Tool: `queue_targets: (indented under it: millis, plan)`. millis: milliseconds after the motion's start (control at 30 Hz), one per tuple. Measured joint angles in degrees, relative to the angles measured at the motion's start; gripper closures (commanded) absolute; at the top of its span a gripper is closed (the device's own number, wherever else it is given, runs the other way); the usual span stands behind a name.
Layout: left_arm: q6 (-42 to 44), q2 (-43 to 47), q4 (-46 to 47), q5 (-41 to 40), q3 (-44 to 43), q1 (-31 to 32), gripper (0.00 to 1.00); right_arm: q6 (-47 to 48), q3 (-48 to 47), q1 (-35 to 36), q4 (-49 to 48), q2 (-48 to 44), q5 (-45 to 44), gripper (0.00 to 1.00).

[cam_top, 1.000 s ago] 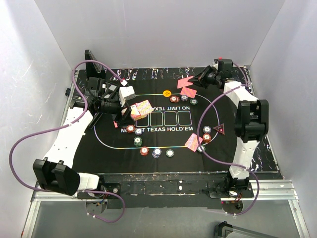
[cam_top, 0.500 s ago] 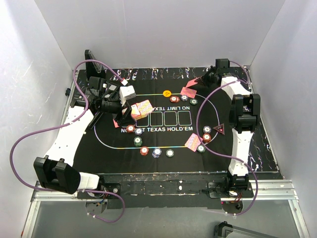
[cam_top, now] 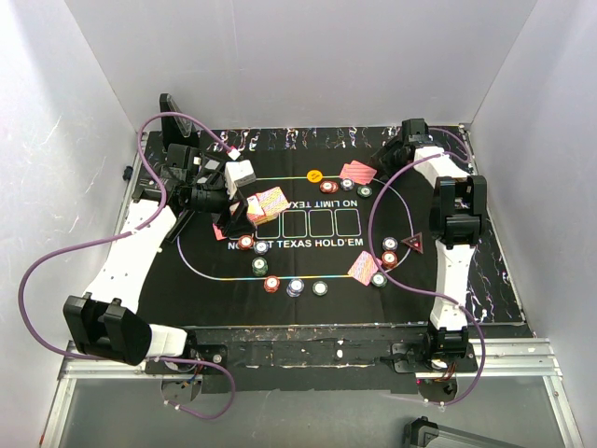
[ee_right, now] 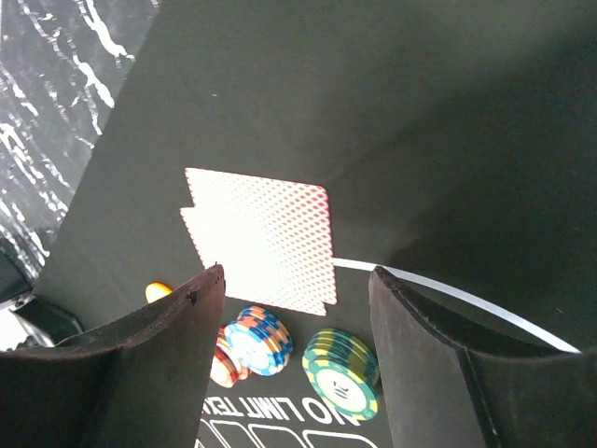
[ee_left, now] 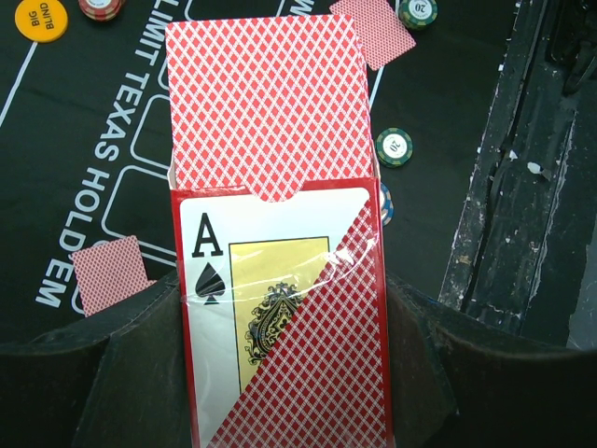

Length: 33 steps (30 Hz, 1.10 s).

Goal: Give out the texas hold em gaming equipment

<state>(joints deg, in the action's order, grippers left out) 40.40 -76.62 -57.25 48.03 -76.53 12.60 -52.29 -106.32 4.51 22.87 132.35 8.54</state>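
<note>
My left gripper (ee_left: 282,280) is shut on a red card box (ee_left: 284,327) with an ace of spades printed on it. Red-backed cards (ee_left: 263,103) stick out of its open end. In the top view the box (cam_top: 264,204) hangs over the left side of the black mat (cam_top: 308,257). At the far right, my right gripper (cam_top: 386,157) stands open above two overlapping red-backed cards (ee_right: 263,238), which lie flat on the mat with nothing between the fingers. Just to the near side and left of them are blue-white chips (ee_right: 263,338), red chips (ee_right: 222,366), green chips (ee_right: 343,373) and a yellow disc (cam_top: 315,175).
More chips sit in groups at the left (cam_top: 245,243), near side (cam_top: 296,287) and right (cam_top: 389,251) of the printed oval. Single cards lie at the right (cam_top: 364,267) and left (cam_top: 221,231). A dark-red triangle marker (cam_top: 413,243) is on the right. White walls enclose the table.
The right gripper opened and let go of its card, which now lies on the other card at the far seat. The right arm stayed at the far right. The left arm stayed still.
</note>
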Motion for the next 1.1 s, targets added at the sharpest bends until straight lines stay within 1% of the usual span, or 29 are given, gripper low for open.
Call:
queue_targets:
  millis: [167,233,300,400,500,567,667,733,833,1100]
  plan:
    - [-0.2,0.0,0.3,0.0,0.0,0.0,1.0,0.3,0.8,0.0,3.8,-2.5,-2.6,0.28]
    - [-0.2,0.0,0.3,0.0,0.0,0.0,1.0,0.4,2.8,0.0,4.3,-5.8,-2.5,0.28]
    - [-0.2,0.0,0.3,-0.2,0.0,0.0,1.0,0.4,6.1,0.3,4.0,-10.8,-1.3,0.22]
    - [-0.1,0.1,0.3,-0.4,0.0,0.0,1.0,0.8,12.0,1.4,2.0,-20.0,2.4,0.17]
    - [-0.1,0.1,0.3,-0.5,0.0,0.0,1.0,1.9,16.6,5.5,-1.7,-28.4,8.9,0.15]
    - [-0.1,0.1,0.3,-0.6,0.0,0.0,1.0,2.8,18.9,10.6,-4.5,-32.9,14.5,0.14]
    - [-0.1,0.1,0.3,-0.7,0.0,0.0,1.0,3.3,21.8,17.9,-8.3,-36.8,21.4,0.13]
    - [-0.1,0.1,0.4,-0.7,0.1,0.0,1.0,3.2,23.8,22.5,-10.2,-38.3,25.1,0.12]
    - [-0.1,0.1,0.4,-0.9,0.1,0.0,1.0,3.1,24.4,27.2,-11.6,-38.1,28.9,0.12]
    - [-0.1,0.1,0.4,-1.4,0.1,0.0,1.0,4.5,20.6,31.2,-11.5,-32.8,32.6,0.1]
